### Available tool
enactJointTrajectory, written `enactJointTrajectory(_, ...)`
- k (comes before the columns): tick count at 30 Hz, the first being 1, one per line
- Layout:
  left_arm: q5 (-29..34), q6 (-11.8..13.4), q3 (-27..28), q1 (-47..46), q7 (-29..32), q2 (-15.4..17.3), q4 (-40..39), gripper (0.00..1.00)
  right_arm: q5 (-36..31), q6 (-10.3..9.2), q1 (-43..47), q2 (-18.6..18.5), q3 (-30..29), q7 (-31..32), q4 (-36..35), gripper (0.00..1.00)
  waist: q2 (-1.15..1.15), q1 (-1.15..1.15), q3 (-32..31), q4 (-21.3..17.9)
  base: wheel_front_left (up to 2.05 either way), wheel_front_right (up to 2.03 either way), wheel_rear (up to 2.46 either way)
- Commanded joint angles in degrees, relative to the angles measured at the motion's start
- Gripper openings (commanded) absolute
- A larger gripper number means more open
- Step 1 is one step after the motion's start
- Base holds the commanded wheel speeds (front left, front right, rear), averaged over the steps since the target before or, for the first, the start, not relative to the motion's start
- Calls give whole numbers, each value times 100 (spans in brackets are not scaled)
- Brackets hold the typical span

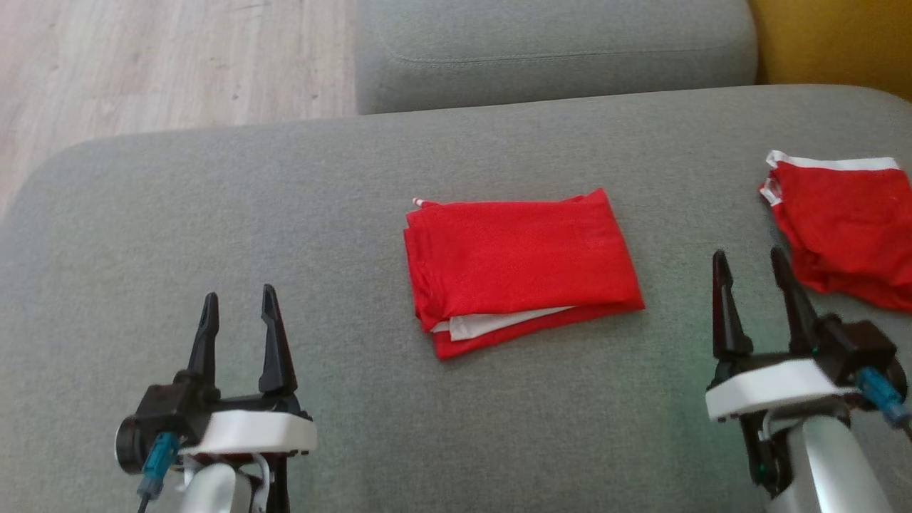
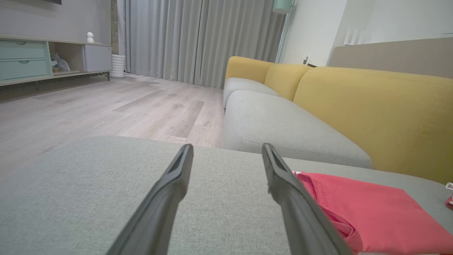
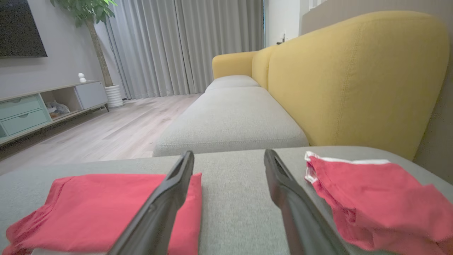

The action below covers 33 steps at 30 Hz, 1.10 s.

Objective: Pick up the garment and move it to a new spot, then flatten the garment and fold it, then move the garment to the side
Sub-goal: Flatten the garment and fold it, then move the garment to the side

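A red garment lies folded into a flat rectangle in the middle of the grey cushion, a white inner edge showing at its front. The left wrist view has this garment at lower right, and in the right wrist view the garment sits at lower left. My left gripper hovers open at the lower left, well apart from it. Over at the lower right, my right gripper is open too, with nothing between its fingers, between the folded garment and a second red one.
A second red garment with white trim lies bunched at the cushion's right edge, close to my right fingers. Another grey seat cushion lies beyond, with the yellow backrest to the right and wooden floor to the left.
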Motion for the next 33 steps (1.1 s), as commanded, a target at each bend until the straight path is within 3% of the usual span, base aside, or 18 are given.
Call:
enactJointTrajectory(1,65,32,232,-99,-36,41,-231,100,48,-5,-88,20,177,-62,-230,100,0,0,-15,-66,0,0,0)
enactJointTrajectory(22,109,-15,82,-244,-36,41,-271,100,96,-5,-213,21,257,-62,-170,100,0,0,378,34,0,0,0)
enactJointTrajectory(33,144,-52,-159,-691,-36,41,-208,100,13,-5,-1206,21,370,281,916,100,0,0,1048,394,0,0,0)
